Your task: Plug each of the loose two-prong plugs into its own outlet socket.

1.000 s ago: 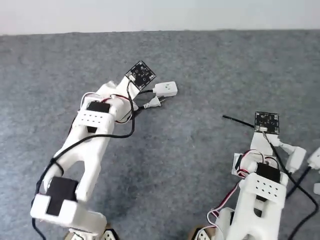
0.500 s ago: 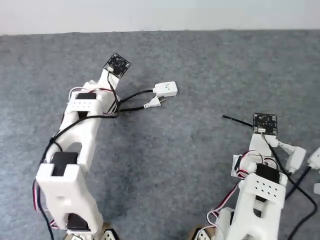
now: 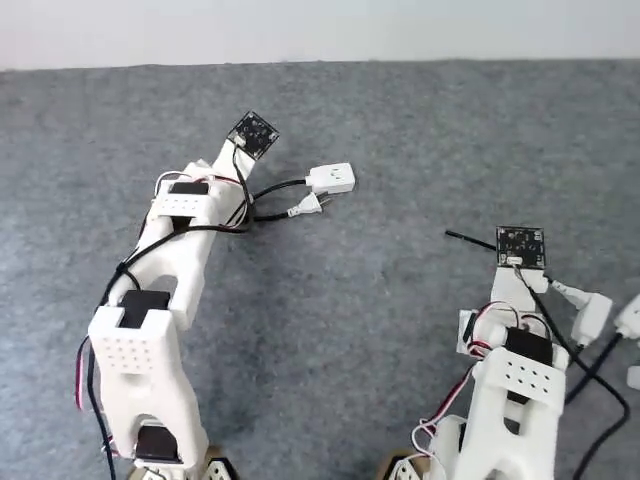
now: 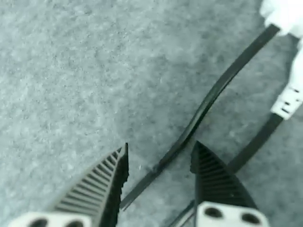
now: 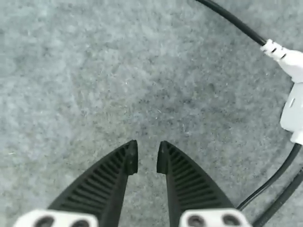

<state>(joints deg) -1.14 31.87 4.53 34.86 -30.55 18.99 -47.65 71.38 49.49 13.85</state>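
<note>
Carpet (image 3: 400, 150) grey, fuzzy, matt; cord (image 4: 208, 101) smooth black; plug (image 3: 308, 206) white plastic.

**Cords and plugs cut short at the edges**

In the high view the black cords (image 3: 262, 190) pass under the left arm (image 3: 180, 235), so their far ends cannot be traced. Two white pieces (image 3: 630, 316) are cut off at the edge. In the left wrist view a corner clips the socket (image 4: 283, 12) and the edge clips the plug (image 4: 289, 97). The right wrist view cuts off a white connector (image 5: 294, 90).
</note>
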